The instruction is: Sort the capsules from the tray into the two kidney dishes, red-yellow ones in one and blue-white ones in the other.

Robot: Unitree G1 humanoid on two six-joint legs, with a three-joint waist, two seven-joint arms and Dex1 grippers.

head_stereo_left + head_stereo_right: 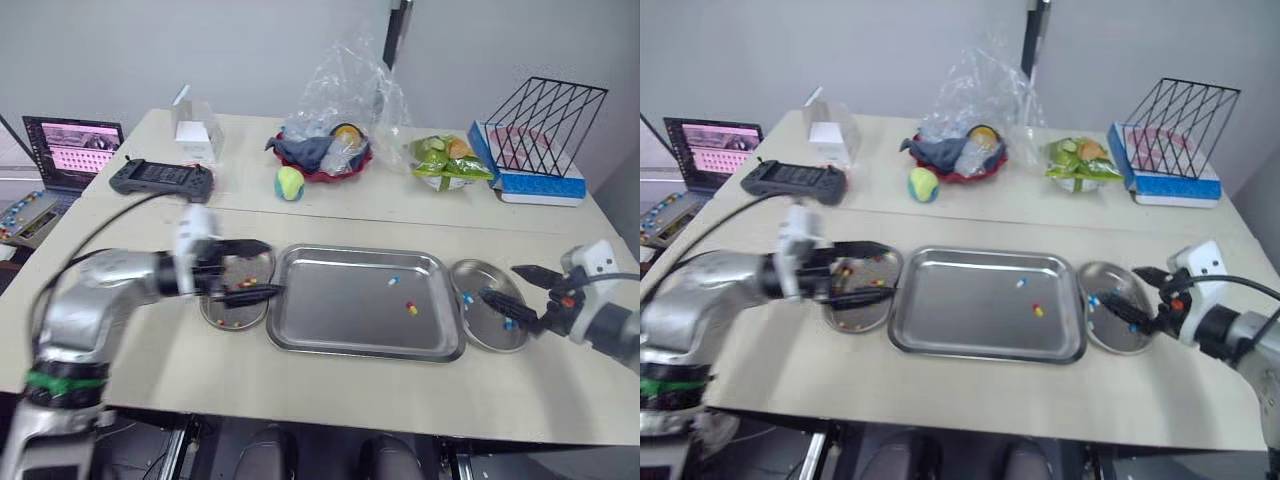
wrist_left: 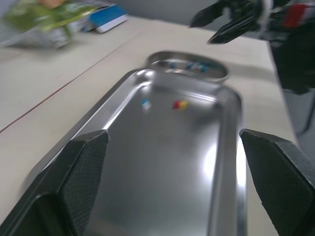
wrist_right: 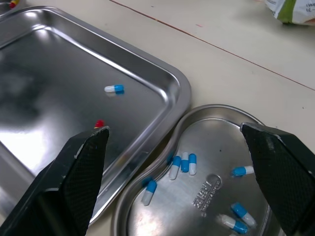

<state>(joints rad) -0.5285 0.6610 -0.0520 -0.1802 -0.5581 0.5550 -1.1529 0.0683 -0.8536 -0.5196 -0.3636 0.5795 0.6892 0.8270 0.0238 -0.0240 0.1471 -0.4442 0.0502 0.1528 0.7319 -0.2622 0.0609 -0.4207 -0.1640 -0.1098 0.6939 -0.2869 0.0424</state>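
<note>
Two capsules lie right of centre in the tray (image 1: 350, 349): blue-white capsule (image 1: 393, 281), red-yellow capsule (image 1: 411, 308). Left gripper (image 1: 262, 270) hangs spread and empty over the left dish (image 1: 205, 312). Right gripper (image 1: 500, 282) hangs spread and empty over the right dish (image 1: 500, 343). Each arm probably serves its nearer dish.

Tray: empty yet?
Not empty. Two lie in the tray: a blue-white capsule and a red-yellow capsule.

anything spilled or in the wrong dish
Nothing stands out. The right kidney dish holds only blue-white capsules, the left kidney dish seems to hold only red-yellow ones, and the tray has one loose capsule of each colour left.
</note>
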